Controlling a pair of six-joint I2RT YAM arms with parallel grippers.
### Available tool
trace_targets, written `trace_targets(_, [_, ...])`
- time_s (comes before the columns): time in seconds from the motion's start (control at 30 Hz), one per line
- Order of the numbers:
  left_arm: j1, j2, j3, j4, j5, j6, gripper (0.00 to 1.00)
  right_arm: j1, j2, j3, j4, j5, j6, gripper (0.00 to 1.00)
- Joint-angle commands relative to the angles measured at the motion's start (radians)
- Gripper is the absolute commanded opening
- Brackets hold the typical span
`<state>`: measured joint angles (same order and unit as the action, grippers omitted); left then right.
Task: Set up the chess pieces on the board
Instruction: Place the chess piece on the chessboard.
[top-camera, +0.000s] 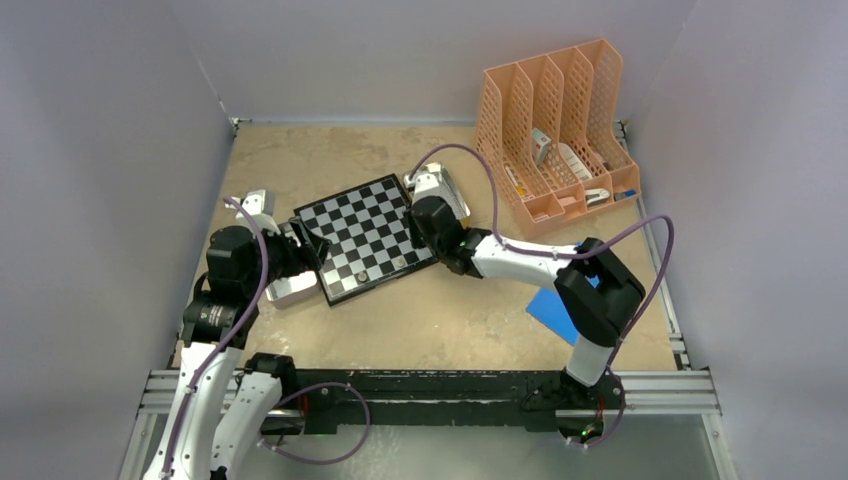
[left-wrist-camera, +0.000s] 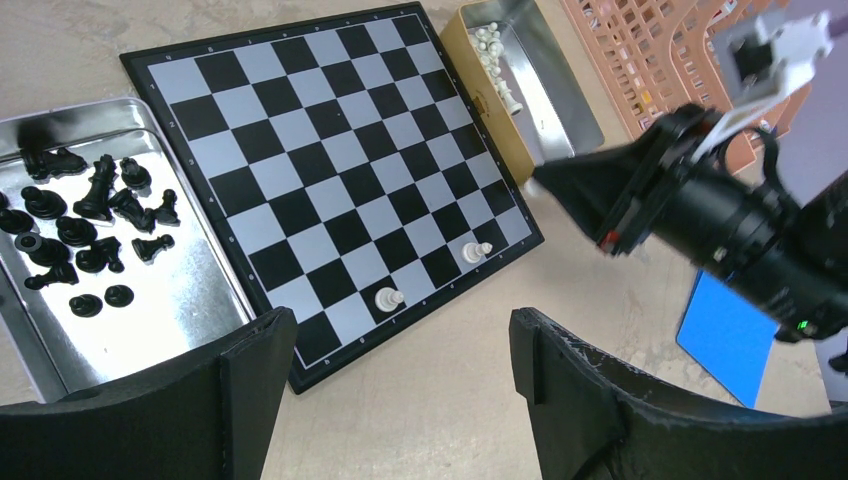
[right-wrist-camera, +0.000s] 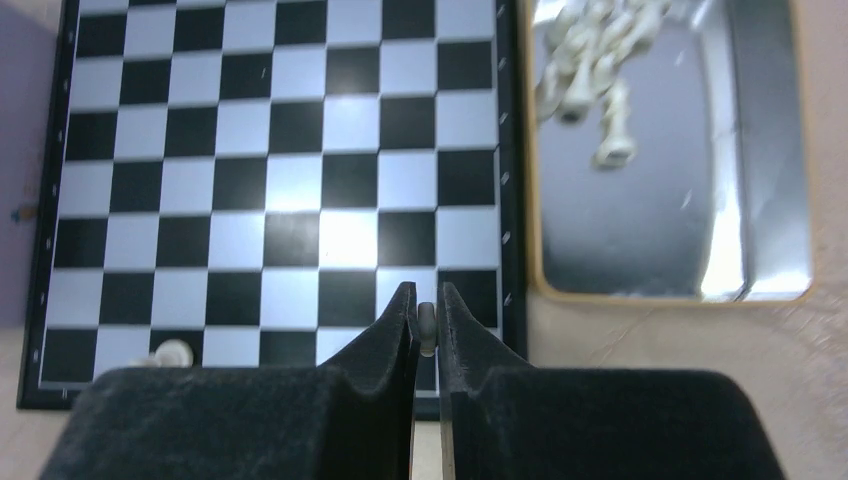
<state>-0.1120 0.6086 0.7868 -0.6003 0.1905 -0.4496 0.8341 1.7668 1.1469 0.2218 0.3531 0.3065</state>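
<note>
Cannot tell the kind of the held chessman in the right gripper: only a small pale rounded bit visible between the fingers, pressed together on it. Placed over the edge row of the board, toward 5 o'clock in the right wrist view. Not touching the square, but above it.

Blurred at 1 o'clock there: the pale pieces, heaped in a golden-walled tray just beside the board's border.

From above, both pairs of fingers hidden under the wrists, and the chessmen too small to make out.

Left gripper spread wide, nothing between the fingers, near the board's corner at 6 o'clock in its own view. On the edge row there, standing upright, a first pale chessman and a second pale chessman, some squares apart.

At 9 o'clock of the board, the black pieces lying in a metal tray, cut off by the frame edge.

At 3 o'clock, the right arm, covering part of a blue sheet.

At 1 o'clock on the table, well apart from the board, an orange file rack.
</note>
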Motion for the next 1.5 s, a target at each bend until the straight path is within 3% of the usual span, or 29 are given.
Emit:
trace_targets(0.0, [0.006, -0.001, -0.008, 0.039, 0.004, 0.017, 0.78, 0.048, -0.059, -0.065, 0.054, 0.073, 0.057, 0.07])
trace_targets(0.37, [0.006, -0.001, -0.008, 0.04, 0.007, 0.017, 0.78, 0.102, -0.033, -0.152, 0.123, 0.092, 0.098, 0.07])
trace_targets(1.47, [0.006, 0.0, -0.008, 0.041, 0.009, 0.017, 0.78, 0.115, 0.078, -0.122, 0.16, 0.096, 0.098, 0.11])
